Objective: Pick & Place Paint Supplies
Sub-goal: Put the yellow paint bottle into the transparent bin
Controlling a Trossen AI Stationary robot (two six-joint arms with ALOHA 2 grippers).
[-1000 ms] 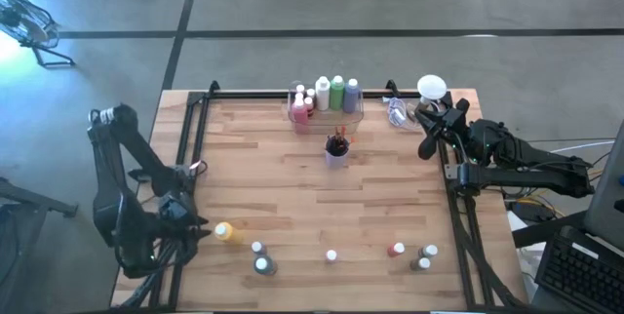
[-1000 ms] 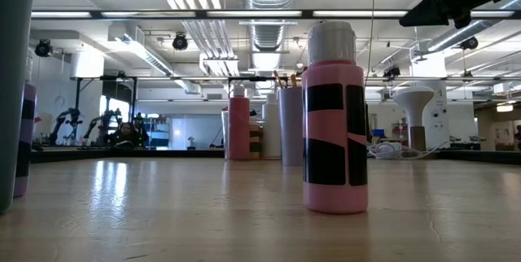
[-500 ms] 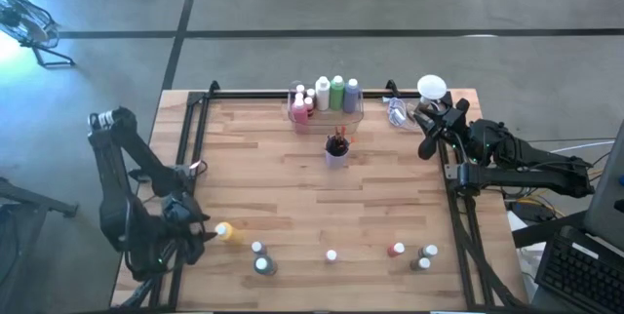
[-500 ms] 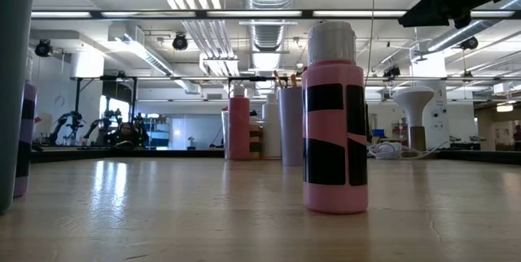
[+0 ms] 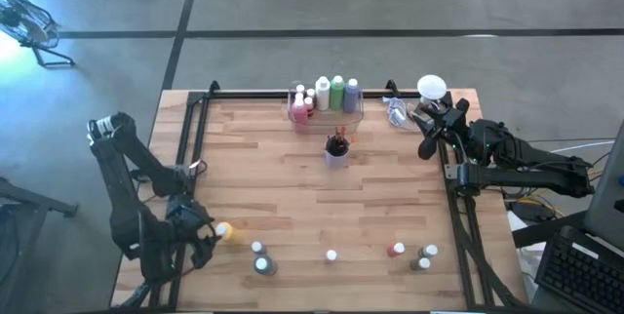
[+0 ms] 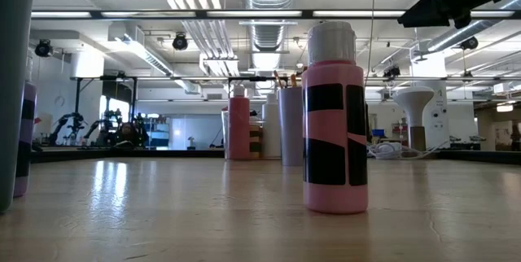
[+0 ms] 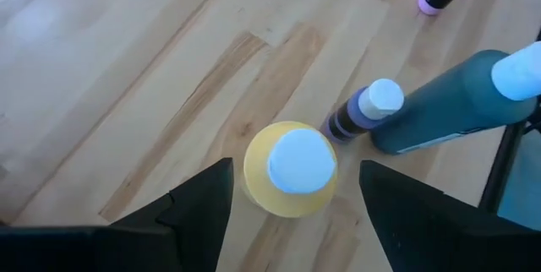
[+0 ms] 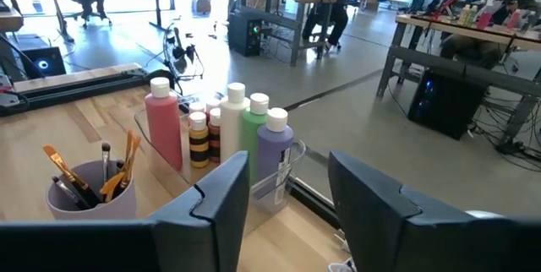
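A yellow paint bottle (image 7: 290, 171) with a white cap stands upright on the wooden table (image 5: 292, 197), near its left front corner. My left gripper (image 7: 294, 189) is open and slants down over it, one finger on either side of the bottle, with a gap to each. In the high view the left gripper (image 5: 207, 237) is just left of the yellow bottle (image 5: 223, 231). My right gripper (image 8: 289, 189) is open and level at the far right (image 5: 426, 137), and faces a clear bin of bottles (image 8: 245, 141) and a cup of brushes (image 8: 89, 186).
A small purple bottle (image 7: 365, 110) and a tall teal one (image 7: 452, 107) stand close beside the yellow bottle. Several more small bottles (image 5: 396, 251) line the near edge, among them a pink one (image 6: 334, 124). The bin (image 5: 327, 99) and the brush cup (image 5: 336, 148) are at the far middle.
My left gripper has moved toward the table's near edge and down, closing in on the yellow bottle, which has stayed in place. The right arm has kept still.
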